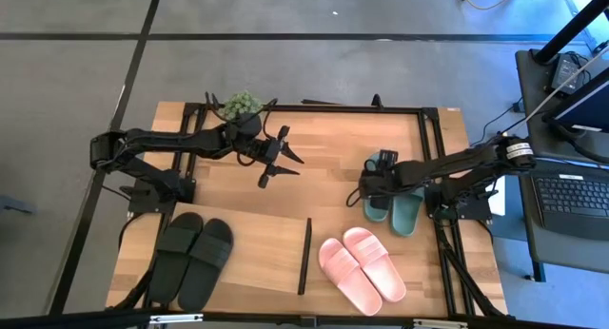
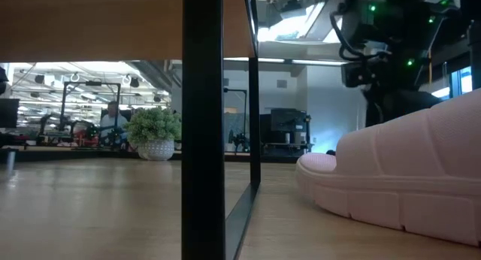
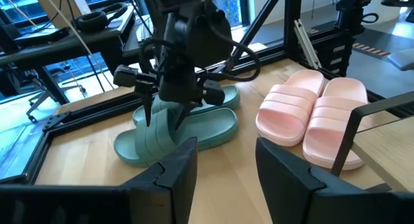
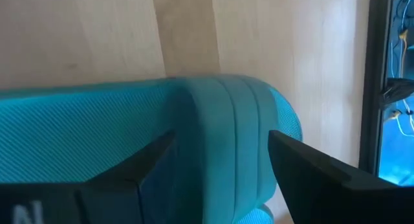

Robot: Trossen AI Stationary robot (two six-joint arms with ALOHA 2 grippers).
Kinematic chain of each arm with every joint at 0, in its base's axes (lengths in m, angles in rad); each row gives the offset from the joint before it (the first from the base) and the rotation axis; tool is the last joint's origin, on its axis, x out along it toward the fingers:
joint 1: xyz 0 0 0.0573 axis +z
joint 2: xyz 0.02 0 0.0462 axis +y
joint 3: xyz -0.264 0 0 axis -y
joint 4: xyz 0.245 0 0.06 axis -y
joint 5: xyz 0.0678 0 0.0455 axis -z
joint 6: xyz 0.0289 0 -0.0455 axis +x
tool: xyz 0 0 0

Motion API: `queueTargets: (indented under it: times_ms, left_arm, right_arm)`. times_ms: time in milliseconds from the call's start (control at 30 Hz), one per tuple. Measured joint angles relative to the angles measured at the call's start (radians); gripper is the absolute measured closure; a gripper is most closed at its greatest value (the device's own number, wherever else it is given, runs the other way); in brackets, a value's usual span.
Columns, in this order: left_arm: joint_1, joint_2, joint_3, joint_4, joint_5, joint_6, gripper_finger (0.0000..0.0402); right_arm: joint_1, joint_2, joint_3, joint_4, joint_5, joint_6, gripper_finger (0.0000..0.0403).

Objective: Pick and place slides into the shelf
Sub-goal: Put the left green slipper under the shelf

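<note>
The dark green slides [image 1: 404, 213] lie side by side on the table near its right edge. My right gripper [image 1: 373, 191] hangs over them, open, its fingers on either side of one slide's wide strap [image 4: 226, 120]. The pink slides [image 1: 362, 264] rest sole-down just right of the shelf's black divider [image 1: 304, 258]. The black slides [image 1: 195, 258] lie at the left end of the shelf's top board [image 1: 262, 248]. My left gripper [image 1: 278, 163] is open above the middle of the table. It points toward the green slides [image 3: 207, 123] and touches nothing. My right gripper [image 4: 220, 172] comes at the green slide from above, pointing down, with its open fingers [image 3: 146, 107] standing across the strap. Whether they touch the strap, I cannot tell.
A small potted plant [image 1: 241, 104] stands at the table's far edge, near the left arm. A black metal frame [image 1: 428, 139] runs around the tabletop. In the low view the divider [image 2: 203, 140] stands close by, with a pink slide [image 2: 406, 185] to its right and bare wood to its left.
</note>
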Motion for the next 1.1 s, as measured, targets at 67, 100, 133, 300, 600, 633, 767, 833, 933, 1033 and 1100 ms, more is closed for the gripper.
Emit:
queueTargets:
  times_ms: [67, 100, 133, 300, 600, 633, 767, 833, 933, 1033, 1100]
  left_arm:
    - [0.000, 0.000, 0.000, 0.000, 0.000, 0.000, 0.0253]
    - [0.000, 0.000, 0.000, -0.001, 0.000, 0.000, 0.0253]
    - [0.000, 0.000, 0.000, -0.001, 0.000, 0.000, 0.0253]
    - [0.000, 0.000, 0.000, -0.002, 0.000, 0.000, 0.0253]
    - [0.000, 0.000, 0.000, -0.002, 0.000, 0.000, 0.0253]
    - [0.000, 0.000, 0.000, -0.002, 0.000, 0.000, 0.0253]
    - [0.000, 0.000, 0.000, -0.003, 0.000, 0.000, 0.0253]
    - [0.000, 0.000, 0.000, -0.002, 0.000, 0.000, 0.0253]
    - [0.000, 0.000, 0.000, -0.003, 0.000, 0.000, 0.0253]
    - [0.000, 0.000, 0.000, -0.003, 0.000, 0.000, 0.0253]
    - [0.000, 0.000, 0.000, -0.007, 0.000, -0.001, 0.0253]
  right_arm:
    - [0.000, 0.010, 0.000, -0.001, 0.000, 0.000, 0.0164]
    - [0.000, 0.011, 0.000, -0.001, 0.001, 0.001, 0.0164]
    - [0.000, 0.012, 0.000, -0.001, 0.006, 0.002, 0.0164]
    - [0.000, 0.012, 0.000, -0.010, 0.076, 0.005, 0.0164]
    - [-0.002, 0.012, 0.000, -0.010, 0.077, 0.014, 0.0192]
    - [-0.002, 0.012, 0.000, -0.010, 0.077, 0.024, 0.0198]
    - [-0.002, 0.012, 0.000, -0.010, 0.077, 0.031, 0.0216]
    - [-0.005, 0.012, 0.000, -0.010, 0.077, 0.031, 0.0224]
    - [-0.015, 0.012, -0.001, -0.009, 0.077, 0.031, 0.0234]
    - [-0.026, 0.012, -0.017, 0.002, 0.078, 0.028, 0.0243]
    - [-0.037, 0.012, -0.032, 0.012, 0.078, 0.030, 0.0249]
